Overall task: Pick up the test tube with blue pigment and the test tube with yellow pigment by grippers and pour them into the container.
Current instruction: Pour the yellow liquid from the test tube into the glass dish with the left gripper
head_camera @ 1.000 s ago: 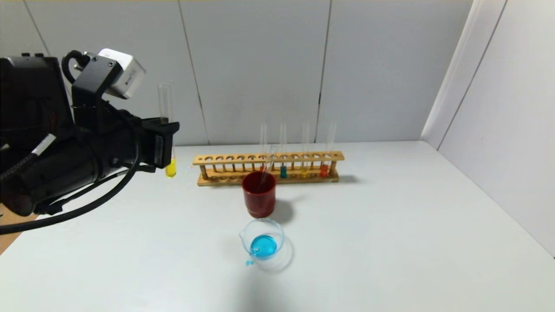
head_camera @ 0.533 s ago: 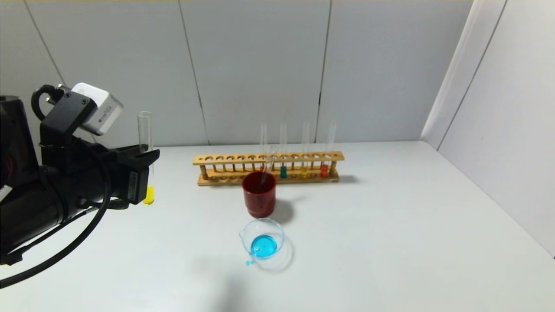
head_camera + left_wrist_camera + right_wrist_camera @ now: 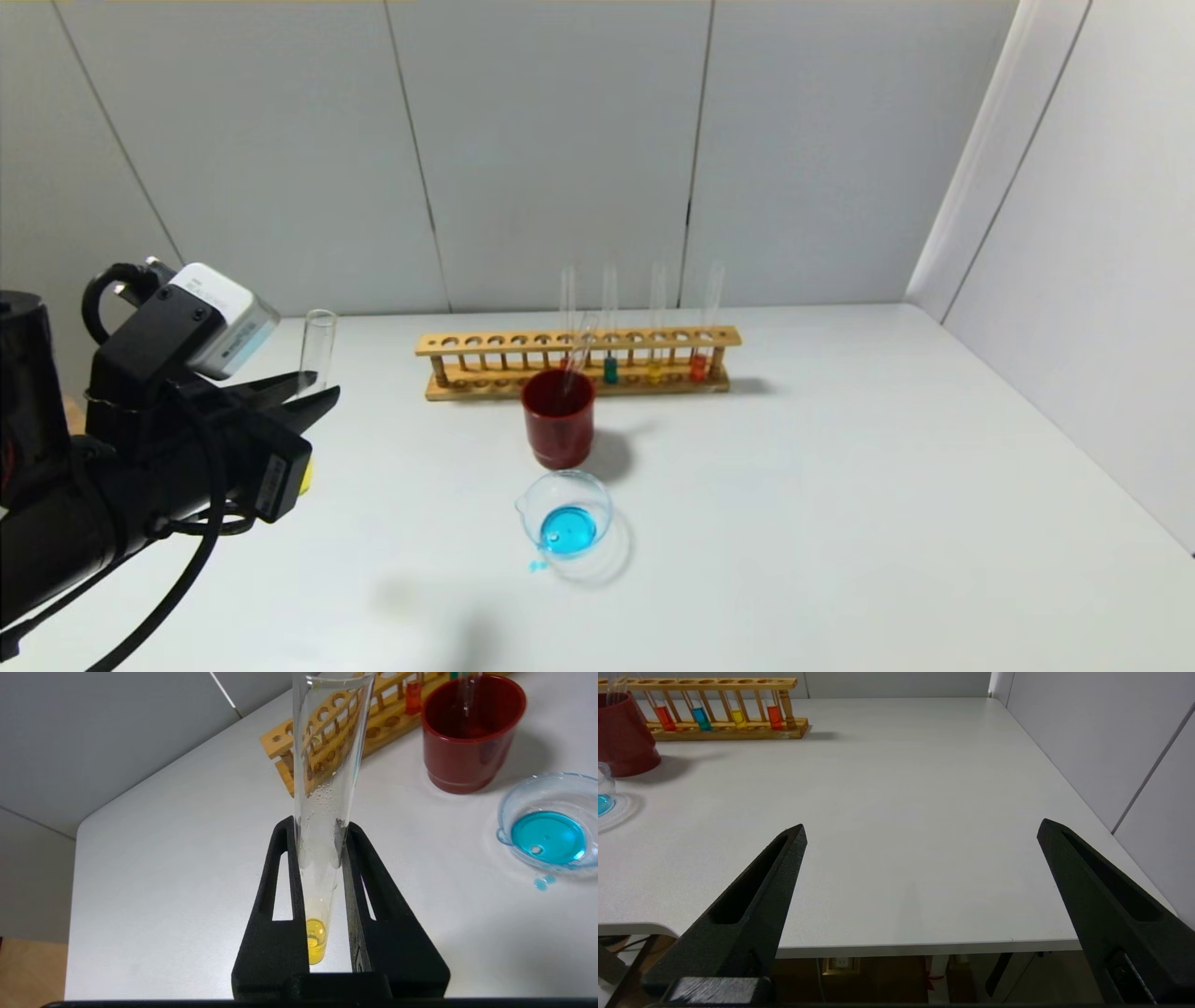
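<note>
Glass dominated the near ground: the container (image 3: 566, 523), low centre of the head view, already held a pool of blue liquid, with a few blue drops on the white table (image 3: 840, 485) just beside its lip. That suggested the blue half of the job was done. At the lower left of the head view the left tool (image 3: 313, 397) was pinching the test tube with yellow pigment (image 3: 327, 812), jaws pressed against its middle, the tube near upright with its open mouth up. The little yellow liquid sat in the rounded bottom, unpoured. The tube was well apart from the container, off to the left of it. So the yellow pour was left: carry the tube over the beaker and tip it.

Behind the container stood the red cup (image 3: 558, 417), with a clear tube (image 3: 579, 359) leaning inside; I judged it the emptied blue one, though I could not be sure. Farthest back, the wooden rack (image 3: 579, 362) kept tubes of red, blue, yellow and orange liquid.

The right tool (image 3: 920, 840) hung spread wide and empty over the near table edge, well to the right of everything, apparently idle
</note>
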Available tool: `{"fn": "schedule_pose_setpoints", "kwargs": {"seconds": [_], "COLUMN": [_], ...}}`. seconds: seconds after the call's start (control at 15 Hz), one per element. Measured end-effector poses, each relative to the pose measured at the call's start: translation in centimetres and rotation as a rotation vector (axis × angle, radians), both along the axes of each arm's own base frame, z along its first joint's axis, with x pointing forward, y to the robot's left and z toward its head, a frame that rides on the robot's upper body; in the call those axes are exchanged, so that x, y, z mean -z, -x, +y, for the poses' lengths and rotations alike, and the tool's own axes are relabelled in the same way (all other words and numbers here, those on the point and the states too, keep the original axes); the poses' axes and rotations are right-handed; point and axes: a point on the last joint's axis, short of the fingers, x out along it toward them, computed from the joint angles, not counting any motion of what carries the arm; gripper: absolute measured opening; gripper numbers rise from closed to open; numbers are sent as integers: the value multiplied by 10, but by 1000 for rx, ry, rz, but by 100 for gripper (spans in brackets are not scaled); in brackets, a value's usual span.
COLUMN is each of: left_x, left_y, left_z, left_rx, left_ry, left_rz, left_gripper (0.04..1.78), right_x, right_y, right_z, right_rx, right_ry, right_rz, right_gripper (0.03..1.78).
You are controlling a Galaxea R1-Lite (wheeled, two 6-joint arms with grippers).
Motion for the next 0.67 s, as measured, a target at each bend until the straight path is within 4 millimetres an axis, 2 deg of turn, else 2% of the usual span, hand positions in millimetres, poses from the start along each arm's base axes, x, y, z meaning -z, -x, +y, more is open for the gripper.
{"fn": "schedule_pose_setpoints", "kwargs": {"seconds": [0.27,0.67], "left_x": [5,18], "left_y": [2,-22], "left_z": [-8,-22], "left_rx": [48,58], "left_ry": [-19,-64], "left_rz": [14,37], "left_gripper": [27,27], "right_x": [0,0], "right_y": [0,0], "right_z": [0,0], "right_rx": [0,0], "right_ry": [0,0], "right_rz": [0,0], "right_gripper": [174,174]}}
